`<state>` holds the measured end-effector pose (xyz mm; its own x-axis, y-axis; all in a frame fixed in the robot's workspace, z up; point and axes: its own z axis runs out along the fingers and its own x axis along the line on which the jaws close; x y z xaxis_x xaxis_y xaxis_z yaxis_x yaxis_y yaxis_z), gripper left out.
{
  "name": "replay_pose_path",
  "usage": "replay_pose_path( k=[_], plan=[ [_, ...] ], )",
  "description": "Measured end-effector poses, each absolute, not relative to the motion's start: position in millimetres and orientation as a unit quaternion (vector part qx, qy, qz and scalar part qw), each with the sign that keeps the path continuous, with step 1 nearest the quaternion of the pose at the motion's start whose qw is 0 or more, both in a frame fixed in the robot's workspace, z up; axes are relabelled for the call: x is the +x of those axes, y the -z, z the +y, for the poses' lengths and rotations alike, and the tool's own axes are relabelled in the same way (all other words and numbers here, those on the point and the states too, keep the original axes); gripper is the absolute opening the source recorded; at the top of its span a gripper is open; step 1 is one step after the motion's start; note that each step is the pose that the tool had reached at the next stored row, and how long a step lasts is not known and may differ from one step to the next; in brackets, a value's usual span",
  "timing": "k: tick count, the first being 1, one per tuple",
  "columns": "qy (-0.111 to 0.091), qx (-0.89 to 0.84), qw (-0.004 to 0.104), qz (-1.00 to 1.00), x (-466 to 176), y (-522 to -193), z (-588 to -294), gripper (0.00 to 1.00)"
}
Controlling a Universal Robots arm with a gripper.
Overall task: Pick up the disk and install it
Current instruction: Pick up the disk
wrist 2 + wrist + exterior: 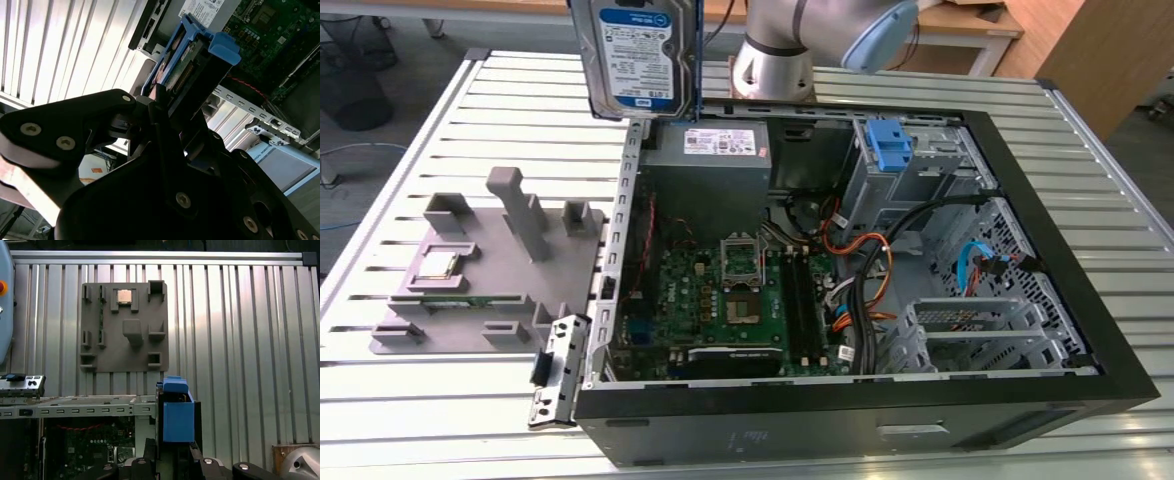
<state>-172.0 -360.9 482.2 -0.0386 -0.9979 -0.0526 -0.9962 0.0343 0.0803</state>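
Slatted metal table (454, 110), open PC case (1067, 300) lying on its side, disk in the air.
Gripper (159, 107) has its fingers (150, 112) clamped on the disk (638, 55), one on each flat face in the second wrist view. The disk hangs upright on edge with its label facing the exterior camera, off the table and above the case's far corner, near the grey power supply (714, 150). Its blue carrier rail shows in both wrist views (220, 47) (177, 415). The arm (781, 50) is behind the case. The grey fixture plate (467, 290) sits on the table at the exterior view's left, just beside the case. The motherboard (720, 290) is exposed, and the blue latch (889, 145) lies flat on the drive cage.
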Motion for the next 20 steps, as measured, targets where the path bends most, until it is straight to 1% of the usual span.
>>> replay_pose_path(
  k=[20],
  plan=[
    [0.047,0.693,0.009,-0.719,-117.6,-482.1,-360.9,0.35]
  ],
)
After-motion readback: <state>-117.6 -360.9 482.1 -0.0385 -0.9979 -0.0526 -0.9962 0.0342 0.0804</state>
